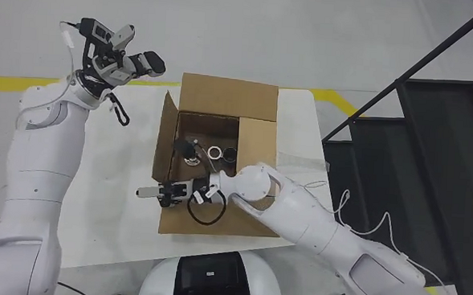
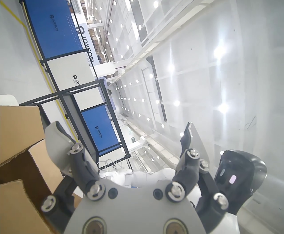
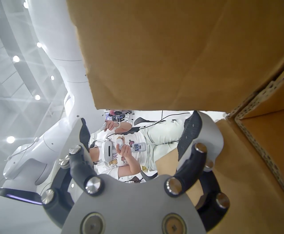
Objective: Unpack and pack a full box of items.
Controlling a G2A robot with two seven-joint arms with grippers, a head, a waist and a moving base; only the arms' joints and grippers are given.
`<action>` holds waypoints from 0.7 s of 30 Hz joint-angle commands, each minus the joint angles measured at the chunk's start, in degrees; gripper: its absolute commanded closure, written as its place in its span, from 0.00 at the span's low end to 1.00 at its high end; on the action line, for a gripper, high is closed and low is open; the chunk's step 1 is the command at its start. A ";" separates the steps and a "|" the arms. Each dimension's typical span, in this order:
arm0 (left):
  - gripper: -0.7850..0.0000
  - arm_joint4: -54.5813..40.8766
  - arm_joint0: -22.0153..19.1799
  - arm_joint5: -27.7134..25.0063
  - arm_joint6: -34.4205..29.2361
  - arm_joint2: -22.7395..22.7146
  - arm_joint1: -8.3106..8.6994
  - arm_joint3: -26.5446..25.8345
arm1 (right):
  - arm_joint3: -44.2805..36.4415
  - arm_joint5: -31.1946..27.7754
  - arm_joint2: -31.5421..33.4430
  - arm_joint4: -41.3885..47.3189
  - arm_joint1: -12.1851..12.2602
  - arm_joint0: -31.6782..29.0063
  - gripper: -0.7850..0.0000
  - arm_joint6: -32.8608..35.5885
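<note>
An open cardboard box [image 1: 227, 97] stands in the middle of the white table [image 1: 108, 213]. Inside it, around the middle, lie two round ring-like items [image 1: 222, 154] and a dark item [image 1: 189, 148]. My right gripper [image 1: 155, 194] is at the box's near left wall, low by the flap. In its wrist view the right gripper [image 3: 138, 124] is open and holds nothing, with a brown flap [image 3: 166, 55] just beyond its fingertips. My left gripper [image 1: 150, 62] hangs in the air beyond the box's far left corner. This left gripper [image 2: 122, 130] is open, holds nothing and points upward, with the box [image 2: 20, 133] beside it.
A black metal stair frame [image 1: 414, 141] stands close to the table's right side. A yellow line [image 1: 15, 82] runs across the floor behind the table. Bare table lies to the left of the box.
</note>
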 commanded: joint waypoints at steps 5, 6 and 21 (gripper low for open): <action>0.00 2.01 -0.47 8.71 -0.94 1.47 0.30 -2.41 | 1.06 0.17 -1.15 -1.07 -1.16 0.49 0.00 -1.14; 0.00 2.66 -0.82 10.81 -0.51 2.01 0.30 -1.55 | 1.21 0.29 -1.15 -1.20 -1.27 0.47 0.00 -1.24; 0.00 2.31 -4.29 12.06 3.72 2.88 0.00 7.19 | -8.32 2.70 8.39 -3.66 2.28 -7.89 0.00 2.30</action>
